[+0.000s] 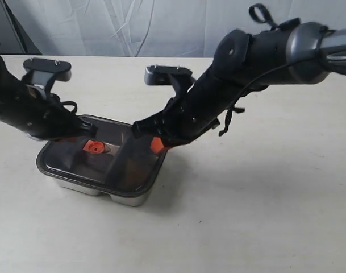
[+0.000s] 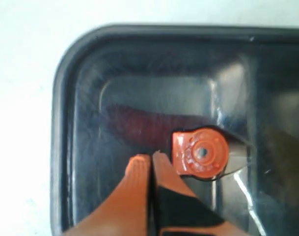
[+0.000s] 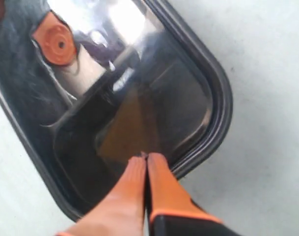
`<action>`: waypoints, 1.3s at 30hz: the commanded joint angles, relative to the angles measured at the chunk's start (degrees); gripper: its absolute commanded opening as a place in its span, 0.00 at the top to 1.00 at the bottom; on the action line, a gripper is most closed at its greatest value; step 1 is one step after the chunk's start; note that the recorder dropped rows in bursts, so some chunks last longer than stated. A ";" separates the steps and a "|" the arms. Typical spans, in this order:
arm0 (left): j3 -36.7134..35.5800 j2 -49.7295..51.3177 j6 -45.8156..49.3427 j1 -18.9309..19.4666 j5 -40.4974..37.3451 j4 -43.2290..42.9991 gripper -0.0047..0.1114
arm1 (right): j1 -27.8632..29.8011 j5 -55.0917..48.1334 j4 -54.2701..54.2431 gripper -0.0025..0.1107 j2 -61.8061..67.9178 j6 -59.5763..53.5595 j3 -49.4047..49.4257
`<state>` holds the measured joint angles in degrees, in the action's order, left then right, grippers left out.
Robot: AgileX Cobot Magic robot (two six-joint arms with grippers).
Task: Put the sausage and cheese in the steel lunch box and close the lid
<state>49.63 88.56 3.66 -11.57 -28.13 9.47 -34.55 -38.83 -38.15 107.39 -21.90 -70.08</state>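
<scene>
The tinted lid (image 1: 113, 165) lies on the steel lunch box (image 1: 130, 199), with its orange valve knob (image 1: 94, 147) at centre. My left gripper (image 1: 86, 133) is shut, its tips above the lid (image 2: 139, 73) beside the knob (image 2: 202, 152). My right gripper (image 1: 157, 145) is shut too, its tips above the lid near the right rim. Through the lid the sausage (image 2: 144, 120) shows as a dark-red streak, and the cheese (image 3: 129, 130) as a dull yellow-brown wedge under the right gripper (image 3: 147, 157). The left gripper (image 2: 151, 156) holds nothing.
The box sits on a pale tabletop (image 1: 263, 205), with a white cloth backdrop (image 1: 133, 25) behind. Both black arms slant down over the box from the back left and back right.
</scene>
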 commanded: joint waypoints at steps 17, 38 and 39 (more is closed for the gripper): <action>-10.19 -47.16 -6.53 0.06 3.61 -0.37 0.96 | 1.40 8.63 27.68 0.99 -39.66 20.20 15.27; -11.11 -53.25 -6.42 0.06 -6.35 -4.24 0.96 | 1.40 12.86 28.34 0.99 -48.90 19.54 28.84; -11.11 -53.25 -6.42 0.06 -6.35 -4.24 0.96 | 1.40 12.99 29.93 0.99 -48.90 19.62 28.71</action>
<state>38.72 35.69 -2.51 -11.57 -34.35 5.59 -33.43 -26.19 -10.71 58.90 -1.75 -41.45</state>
